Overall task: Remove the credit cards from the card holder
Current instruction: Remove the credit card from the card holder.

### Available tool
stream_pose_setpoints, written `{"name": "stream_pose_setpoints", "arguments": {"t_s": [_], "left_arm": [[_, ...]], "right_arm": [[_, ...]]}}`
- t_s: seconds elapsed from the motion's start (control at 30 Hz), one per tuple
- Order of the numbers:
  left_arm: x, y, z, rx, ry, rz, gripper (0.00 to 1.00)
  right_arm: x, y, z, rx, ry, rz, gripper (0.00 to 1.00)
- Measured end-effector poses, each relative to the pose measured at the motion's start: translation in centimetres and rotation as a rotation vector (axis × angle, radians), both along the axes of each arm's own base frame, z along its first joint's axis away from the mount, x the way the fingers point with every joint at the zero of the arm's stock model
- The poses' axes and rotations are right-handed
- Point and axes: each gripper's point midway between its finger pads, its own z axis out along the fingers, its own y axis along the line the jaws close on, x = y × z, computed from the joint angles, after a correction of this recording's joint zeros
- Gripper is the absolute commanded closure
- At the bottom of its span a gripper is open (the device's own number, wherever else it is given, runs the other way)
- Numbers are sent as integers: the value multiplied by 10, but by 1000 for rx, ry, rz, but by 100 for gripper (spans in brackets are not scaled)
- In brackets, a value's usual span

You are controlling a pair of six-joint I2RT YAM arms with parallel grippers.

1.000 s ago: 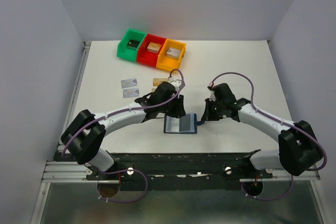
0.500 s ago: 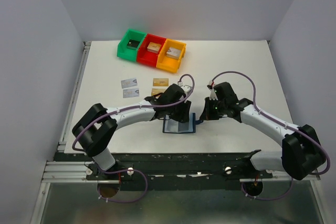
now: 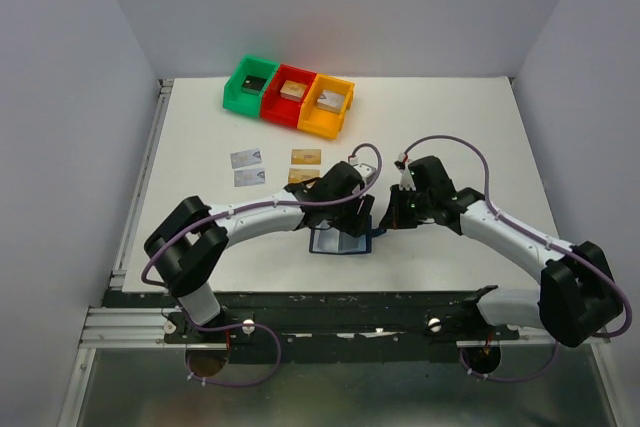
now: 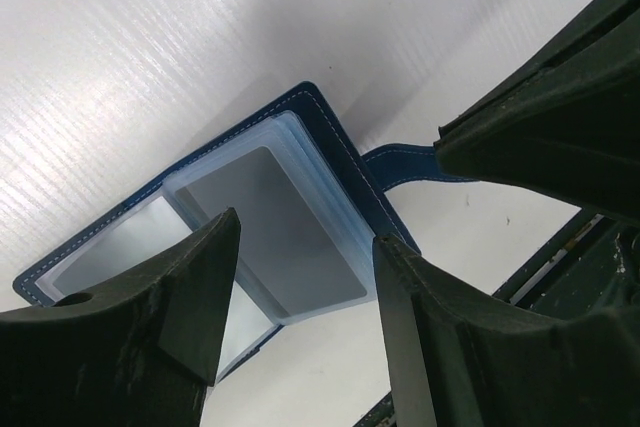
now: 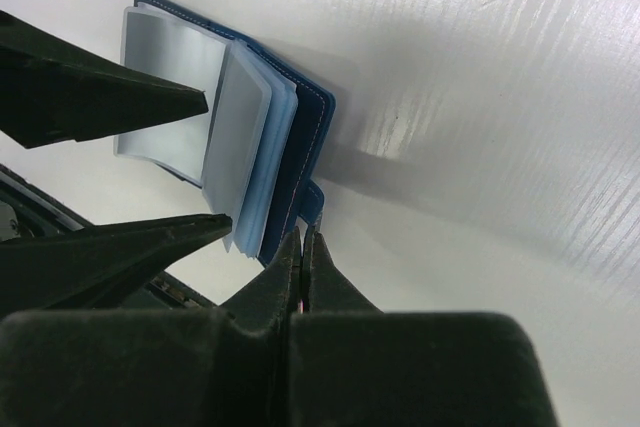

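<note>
— Item one, left arm?
— Black-and-white, reaching from the near edge of the tabletop toward its middle; left gripper pointing down, jaws parted wide.
— Item two, right arm?
— Likewise bent inward; right gripper, fingers pressed together.

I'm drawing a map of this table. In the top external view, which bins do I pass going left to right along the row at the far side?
green bin → red bin → orange bin
</note>
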Motion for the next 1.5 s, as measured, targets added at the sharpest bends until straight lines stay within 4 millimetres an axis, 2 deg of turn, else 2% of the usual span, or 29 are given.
{"name": "stream_pose_setpoints", "arguments": {"t_s": [0.37, 0.93, 1.23, 1.5], "left_arm": [[-3, 1, -14, 70, 6, -4, 32], [2, 10, -20, 130, -18, 23, 34], [8, 15, -19, 152, -44, 52, 34], [13, 20, -6, 141, -82, 93, 34]], "right_arm": [[-2, 3, 5, 22, -4, 13, 100], [-3, 4, 5, 26, -2, 16, 100], [-3, 4, 5, 26, -2, 16, 100], [-3, 4, 5, 26, -2, 16, 100]]}}
